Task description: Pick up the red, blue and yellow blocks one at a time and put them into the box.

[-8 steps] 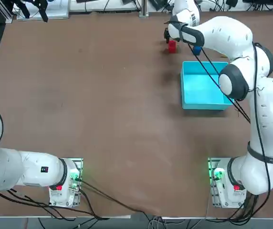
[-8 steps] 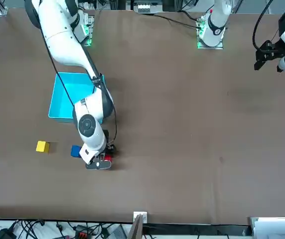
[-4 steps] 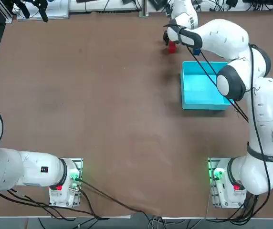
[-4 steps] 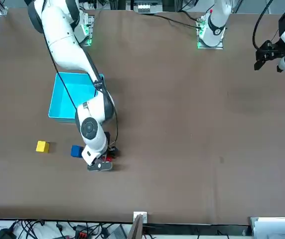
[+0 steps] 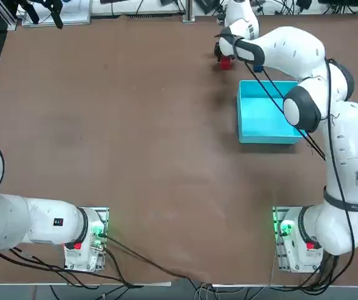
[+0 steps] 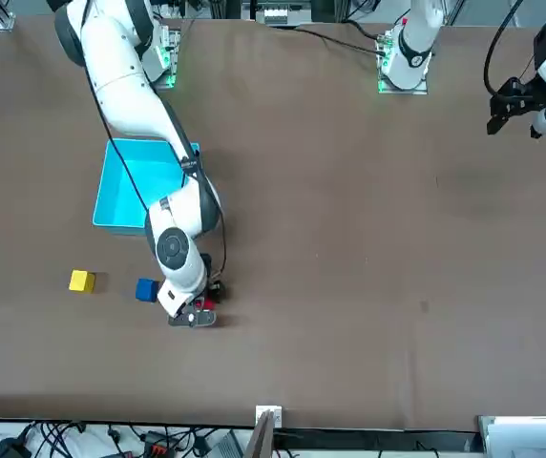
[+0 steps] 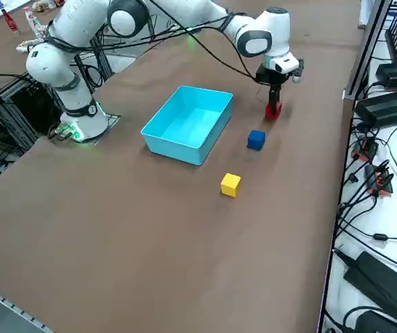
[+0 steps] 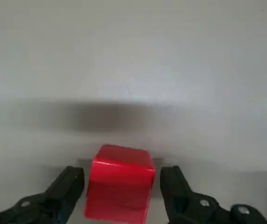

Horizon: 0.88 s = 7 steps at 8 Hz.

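- The red block [image 8: 119,196] is the leftmost of the three, resting on the table [image 7: 150,236] past the side of the box that faces away from the arm's base; its top shows clearly in the right wrist view.
- The right gripper [image 8: 123,169] is directly over the red block, pointing down. It is released: its two black fingers [image 8: 73,186] are spread, one on each side of the red block, with a narrow gap between each finger and the cube. Nothing is gripped.
- The blue block [image 6: 146,290] comes next, upright on the table between the red block and the yellow one, near the box and outside it.
- The box [image 7: 171,148], a shallow light-blue tray, sits flat on the table, closer to the arm's base than any of the blocks. Black cables [image 5: 266,90] hanging from the arm cross above it in the top view.
- The yellow block [image 7: 230,184] is the rightmost of the three, also on the bare table and outside the box, beyond the corner on the robot's right. The arm hides it in the top view; the front and right side views show it plainly.
- The right arm [image 5: 353,150] rises on the right and bends over past the box, reaching forward and leftward to the red block.
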Motion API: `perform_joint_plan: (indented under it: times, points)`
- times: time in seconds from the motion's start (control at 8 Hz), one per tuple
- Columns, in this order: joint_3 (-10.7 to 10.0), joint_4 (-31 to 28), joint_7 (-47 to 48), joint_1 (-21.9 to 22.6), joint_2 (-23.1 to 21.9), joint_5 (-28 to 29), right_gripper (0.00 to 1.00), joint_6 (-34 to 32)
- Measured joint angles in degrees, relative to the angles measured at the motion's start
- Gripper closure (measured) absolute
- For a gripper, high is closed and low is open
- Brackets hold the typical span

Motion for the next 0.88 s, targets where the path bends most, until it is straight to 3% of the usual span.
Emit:
perform_joint_plan:
  times: [0.12, 0.38, 0.88]
  points:
    - [0.0, 0.0, 0.3, -0.1, 0.2, 0.0, 0.03, 0.0]
    - [0.0, 0.1, 4.9, -0.1, 0.2, 1.7, 0.30, 0.0]
    - [-0.1, 0.6, 11.2, -0.3, -1.9, 2.6, 0.30, -2.6]
